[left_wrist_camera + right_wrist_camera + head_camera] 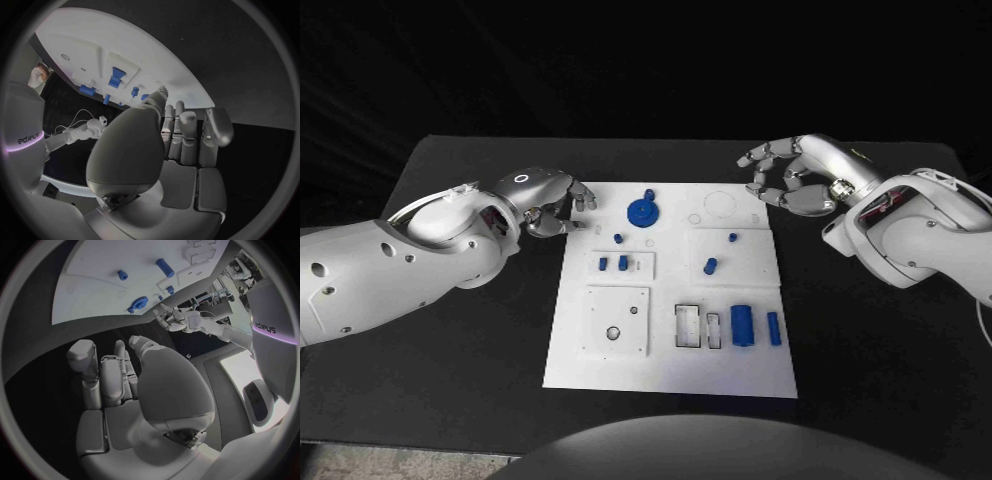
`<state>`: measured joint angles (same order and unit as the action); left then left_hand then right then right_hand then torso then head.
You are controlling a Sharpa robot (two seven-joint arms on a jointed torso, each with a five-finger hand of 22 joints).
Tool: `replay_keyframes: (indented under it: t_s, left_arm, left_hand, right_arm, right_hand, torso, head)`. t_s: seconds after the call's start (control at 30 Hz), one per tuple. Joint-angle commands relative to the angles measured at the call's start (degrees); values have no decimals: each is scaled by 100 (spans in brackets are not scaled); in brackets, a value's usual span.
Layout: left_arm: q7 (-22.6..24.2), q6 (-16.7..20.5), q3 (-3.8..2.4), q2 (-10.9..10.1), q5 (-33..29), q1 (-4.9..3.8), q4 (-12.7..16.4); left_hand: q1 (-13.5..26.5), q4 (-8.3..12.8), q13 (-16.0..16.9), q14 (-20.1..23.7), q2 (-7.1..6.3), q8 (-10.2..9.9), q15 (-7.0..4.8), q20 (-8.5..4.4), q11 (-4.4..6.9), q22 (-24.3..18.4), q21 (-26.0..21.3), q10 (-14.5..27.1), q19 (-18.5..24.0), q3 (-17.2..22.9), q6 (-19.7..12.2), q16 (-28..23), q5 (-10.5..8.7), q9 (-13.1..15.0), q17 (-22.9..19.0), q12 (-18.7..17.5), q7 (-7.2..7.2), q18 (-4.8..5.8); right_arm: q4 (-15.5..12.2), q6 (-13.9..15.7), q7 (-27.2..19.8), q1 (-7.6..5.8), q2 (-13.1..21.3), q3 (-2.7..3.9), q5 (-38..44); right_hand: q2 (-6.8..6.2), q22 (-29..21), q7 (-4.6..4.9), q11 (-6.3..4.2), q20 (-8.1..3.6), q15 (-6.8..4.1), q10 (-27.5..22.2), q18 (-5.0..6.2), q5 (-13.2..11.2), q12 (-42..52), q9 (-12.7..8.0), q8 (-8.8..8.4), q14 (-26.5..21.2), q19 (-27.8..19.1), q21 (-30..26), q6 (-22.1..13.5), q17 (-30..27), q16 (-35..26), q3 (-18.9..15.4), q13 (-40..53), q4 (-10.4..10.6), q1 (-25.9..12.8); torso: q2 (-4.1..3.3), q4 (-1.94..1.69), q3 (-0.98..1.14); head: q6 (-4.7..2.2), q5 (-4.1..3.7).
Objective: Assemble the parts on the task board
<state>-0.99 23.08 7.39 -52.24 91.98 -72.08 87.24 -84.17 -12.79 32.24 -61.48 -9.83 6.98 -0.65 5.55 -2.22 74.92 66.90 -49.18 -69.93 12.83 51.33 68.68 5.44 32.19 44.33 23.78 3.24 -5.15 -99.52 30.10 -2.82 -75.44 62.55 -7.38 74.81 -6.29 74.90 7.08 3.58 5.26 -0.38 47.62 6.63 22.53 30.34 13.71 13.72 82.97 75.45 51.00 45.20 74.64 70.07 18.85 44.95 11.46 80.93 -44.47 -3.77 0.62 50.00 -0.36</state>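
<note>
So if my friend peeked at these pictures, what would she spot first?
Probably the white task board in the middle of the black table, dotted with small blue parts, the biggest a round blue disc near the far edge. Next, the two silver hands hanging at the board's far corners: the left hand at one corner, the right hand at the other, both holding nothing, fingers curled loosely.

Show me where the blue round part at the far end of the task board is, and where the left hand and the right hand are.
blue round part [643, 212], head view, on its disc face.
left hand [548, 203], head view, on its back.
right hand [790, 172], head view, on its middle, by the palm.
</note>
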Motion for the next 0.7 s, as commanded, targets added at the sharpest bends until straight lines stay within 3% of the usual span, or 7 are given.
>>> replay_keyframes:
  t_s: [0.03,0.13,0.3,0.4,0.5,0.63,0.7]
  left_arm:
    - [958,1089,-9,-16,-649,-7,-56]
    - [1431,1506,-11,-35,-1034,-9,-70]
    - [2372,1891,-11,-74,-2415,-14,3]
    - [2995,1759,-2,-111,-3779,-15,97]
    - [3426,1493,8,-144,-4968,-16,196]
    - [3824,1050,17,-185,-6073,-15,330]
    - [3964,839,22,-202,-6535,-14,403]
  left_hand:
    - [318,-363,184,1043,-34,-3,154,100,12,387,-1322,292,1238,-268,57,-754,72,-44,-853,252,34,-199]
    - [606,-396,310,1787,59,-75,421,191,43,-67,-2997,682,2887,-733,70,-1285,192,-128,-1019,466,57,-338]
    - [782,-391,233,2791,215,-177,596,293,-108,-419,-3920,1280,3744,-1216,57,-2331,308,-220,-1462,583,152,-245]
    - [825,-374,-86,3312,417,-277,589,340,-183,-828,-4654,1655,4291,-1599,-24,-3189,717,-348,-1964,451,184,-242]
    - [770,-414,-536,3831,409,-329,657,435,-285,-1205,-5226,2137,4733,-1874,-301,-3914,911,-632,-2412,92,254,-234]
    - [892,-422,-1316,4721,376,-334,658,622,-114,-1828,-5985,2649,5242,-1997,-329,-5240,851,-1044,-3314,-414,163,-275]
    - [962,-437,-1656,4974,363,-333,726,703,-14,-2002,-6147,2925,5291,-2006,-457,-5647,826,-1202,-3586,-668,97,-292]
  right_arm:
    - [-118,-668,729,-136,7,4,1276]
    - [-207,-1098,1025,-240,-13,8,1749]
    - [-317,-1716,1331,-324,-84,14,2196]
    - [-355,-2041,1459,-340,-130,16,2389]
    - [-374,-2299,1564,-337,-160,16,2509]
    - [-355,-2507,1644,-285,-199,15,2611]
    - [-329,-2546,1658,-231,-225,15,2640]
  right_hand:
    - [-128,313,-83,146,78,101,-198,107,-233,-490,30,79,-189,-221,-451,115,-248,-330,-33,-495,-34,-21]
    - [-193,175,-166,242,105,71,-484,186,-409,-907,50,67,-438,-446,-944,202,-571,-735,-117,-896,-86,-10]
    - [-183,91,-40,236,102,51,-707,215,-574,-1413,4,-91,-552,-497,-1228,406,-801,-930,-340,-1528,-156,-22]
    - [-168,72,-32,209,88,34,-530,214,-688,-1507,-37,-186,-563,-452,-1286,548,-900,-981,-490,-1812,-142,-68]
    - [-156,79,-44,205,79,26,-399,205,-721,-1547,-53,-241,-545,-388,-1263,632,-951,-988,-579,-1972,-133,-79]
    - [-171,94,-28,192,65,16,-309,196,-682,-1574,-62,-311,-511,-322,-1221,641,-967,-958,-655,-2094,-153,-58]
    - [-177,92,-34,195,63,15,-286,195,-666,-1578,-67,-343,-510,-313,-1236,618,-985,-964,-678,-2126,-163,-48]
  torso:
    - [62,-62,-46]
    - [84,-93,-62]
    - [119,-150,-100]
    - [134,-176,-109]
    - [141,-200,-112]
    - [140,-179,-116]
    - [137,-164,-118]
  head:
    - [0,-44]
    - [0,-79]
    - [0,-126]
    - [0,-152]
    - [0,-181]
    - [0,-186]
    - [0,-186]
